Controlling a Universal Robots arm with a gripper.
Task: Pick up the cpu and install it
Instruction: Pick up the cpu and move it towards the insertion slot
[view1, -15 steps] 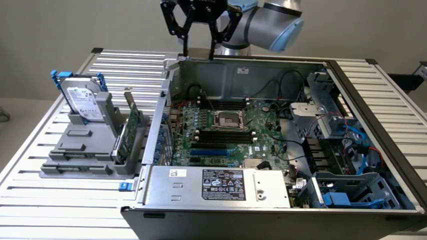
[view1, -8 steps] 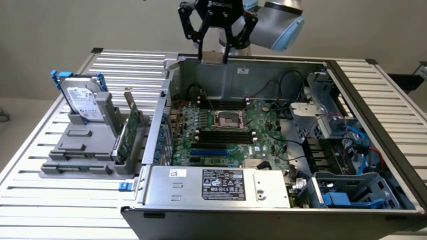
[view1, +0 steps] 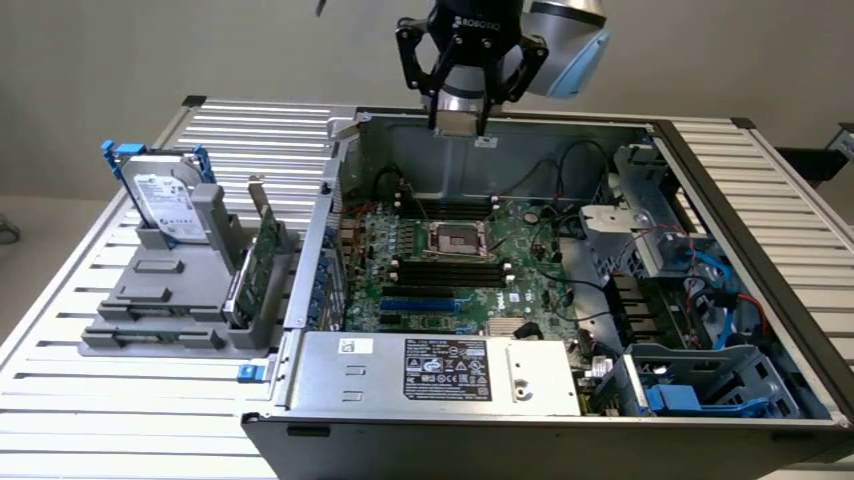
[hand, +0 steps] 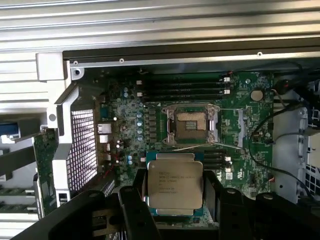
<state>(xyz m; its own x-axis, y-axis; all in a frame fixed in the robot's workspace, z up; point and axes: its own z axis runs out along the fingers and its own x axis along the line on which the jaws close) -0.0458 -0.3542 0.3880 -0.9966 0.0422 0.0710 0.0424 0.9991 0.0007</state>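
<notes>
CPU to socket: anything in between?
Nothing. In the exterior view the gripper holds the cpu above the open case, with only bare air down to the empty socket on the board.

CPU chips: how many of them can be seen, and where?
1. The cpu is held between the fingers, in the air over the open case. The socket looks empty. Covered parts of the case could hide another.
</notes>
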